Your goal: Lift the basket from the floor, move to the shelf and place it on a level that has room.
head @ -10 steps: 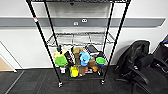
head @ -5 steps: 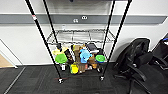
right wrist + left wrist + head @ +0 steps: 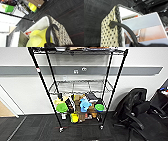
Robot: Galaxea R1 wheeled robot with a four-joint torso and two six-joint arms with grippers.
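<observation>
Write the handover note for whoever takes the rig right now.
Grippers: fingers not discernible in either wrist view, but both are holding the basket.
Basket: appears lifted off the carpet floor, close to both wrists, dark handle arching over it; holds a yellow soft item and boxes.
Shelf: straight ahead against the wall; middle level bare, bottom tier crowded; office chair to its right.
Done: apparently the lift.
Left: place the basket on the middle level.

The head camera sits high, facing forward and down at the shelf (image 3: 80, 94) against a wall, near enough that its top tier meets the frame's edge. Both wrist cameras hang close over the basket (image 3: 110, 32) (image 3: 58, 32) from opposite ends, with dark floor (image 3: 70, 13) beyond.
</observation>
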